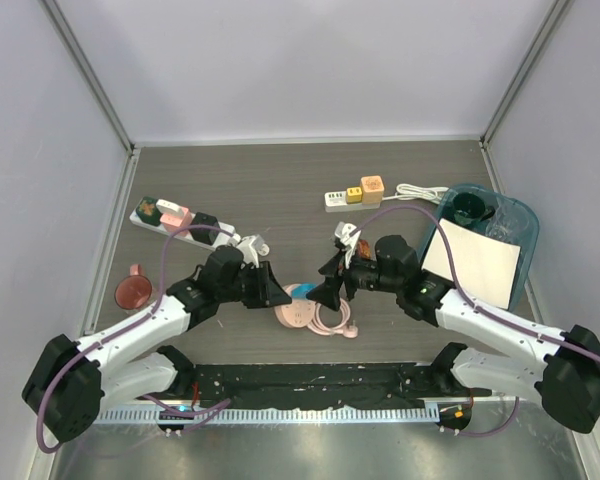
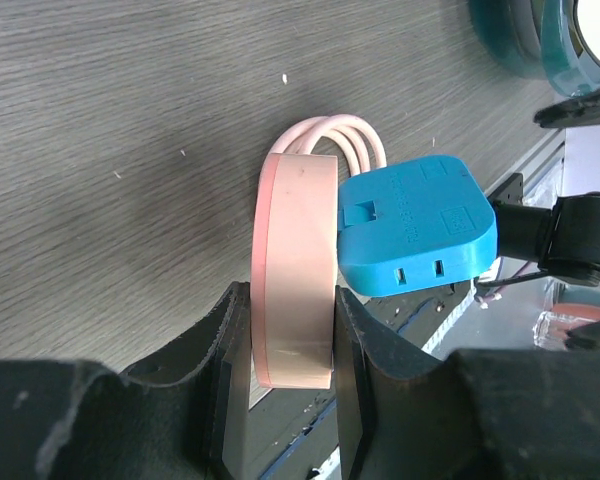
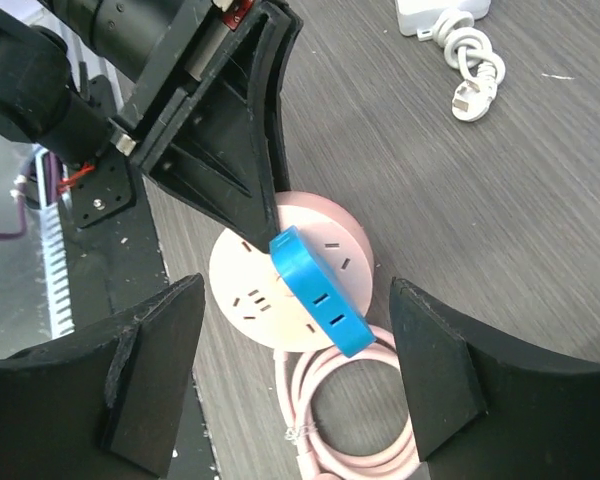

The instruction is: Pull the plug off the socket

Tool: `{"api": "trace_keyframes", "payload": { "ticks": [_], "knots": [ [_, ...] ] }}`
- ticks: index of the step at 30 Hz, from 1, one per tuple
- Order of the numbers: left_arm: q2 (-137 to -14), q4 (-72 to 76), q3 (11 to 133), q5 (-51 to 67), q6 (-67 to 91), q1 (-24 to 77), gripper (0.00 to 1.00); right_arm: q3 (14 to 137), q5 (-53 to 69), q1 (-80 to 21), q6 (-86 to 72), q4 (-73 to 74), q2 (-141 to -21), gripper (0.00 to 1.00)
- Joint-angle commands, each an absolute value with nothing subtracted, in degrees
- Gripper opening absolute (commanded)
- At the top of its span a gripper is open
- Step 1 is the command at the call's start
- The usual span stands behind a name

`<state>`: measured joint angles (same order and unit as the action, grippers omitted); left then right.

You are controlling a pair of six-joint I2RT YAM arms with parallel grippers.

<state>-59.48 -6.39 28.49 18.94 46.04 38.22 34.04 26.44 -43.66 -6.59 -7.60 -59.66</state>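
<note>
Left jaws pinch pink socket (image 2: 295, 270) | blue plug (image 2: 415, 225) seated, perhaps tilted

A matt grey table (image 1: 280, 180) with a printed wood grain fills the middle of the overhead view. At centre, the round socket (image 3: 235, 280) is smooth pale-pink plastic with a soft satin sheen. The plug (image 3: 320, 295) on it is bright blue moulded plastic, smooth and slightly glossy. The coiled cord (image 3: 345, 400) below has a smooth, rubbery-looking pink sheath. The left tool (image 2: 290, 300) and right tool (image 3: 298, 290) are black plastic, matt with a fine grainy texture. At right in the overhead view, a bin (image 1: 525, 215) is translucent teal plastic with a flat white sheet (image 1: 470, 262), seemingly paper, lying across it. A brushed metal strip (image 1: 330, 455) lines the bottom edge.
</note>
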Motion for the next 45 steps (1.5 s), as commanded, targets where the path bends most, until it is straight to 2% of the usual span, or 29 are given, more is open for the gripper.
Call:
{"api": "trace_keyframes", "payload": {
  "ticks": [1,5,11,17,20,26,31,36,40,43,45],
  "knots": [
    [-59.2,-3.0,31.3,22.9,46.3,38.2,0.00,31.8,26.9,-44.4,-0.3,-14.3,-59.0,0.80],
    [-59.2,-2.9,31.7,23.2,46.4,38.2,0.00,27.1,26.6,-46.4,5.5,-18.8,-58.2,0.80],
    [-59.8,-2.7,32.0,23.6,46.4,38.2,0.00,26.5,23.5,-48.3,8.7,-20.1,-60.3,0.76],
    [-60.4,-2.1,31.7,23.6,46.8,38.2,0.00,27.6,21.9,-49.9,9.4,-21.4,-63.1,0.67],
    [-60.3,-1.9,31.8,23.5,46.8,38.2,0.00,27.8,22.1,-50.6,10.1,-21.9,-63.9,0.54],
    [-60.6,-2.3,31.6,21.6,48.7,38.1,0.00,26.2,19.4,-52.7,10.3,-25.0,-64.0,0.51],
    [-61.8,-0.4,31.4,24.3,49.5,38.1,0.00,27.2,16.2,-54.7,12.4,-23.8,-65.3,0.54],
    [-60.6,-0.9,31.6,23.9,49.5,38.1,0.00,27.5,15.9,-55.0,13.2,-22.6,-65.8,0.47],
    [-59.9,-1.0,31.6,24.1,49.7,38.1,0.00,27.9,14.9,-55.4,14.7,-21.9,-66.5,0.53],
    [-59.9,-0.3,31.0,24.3,50.2,38.1,0.00,27.5,17.0,-55.7,14.9,-22.9,-67.5,0.53],
    [-60.2,-0.3,31.0,25.0,50.2,38.1,0.00,27.6,16.9,-55.9,15.1,-22.9,-67.8,0.49]
  ]
}}
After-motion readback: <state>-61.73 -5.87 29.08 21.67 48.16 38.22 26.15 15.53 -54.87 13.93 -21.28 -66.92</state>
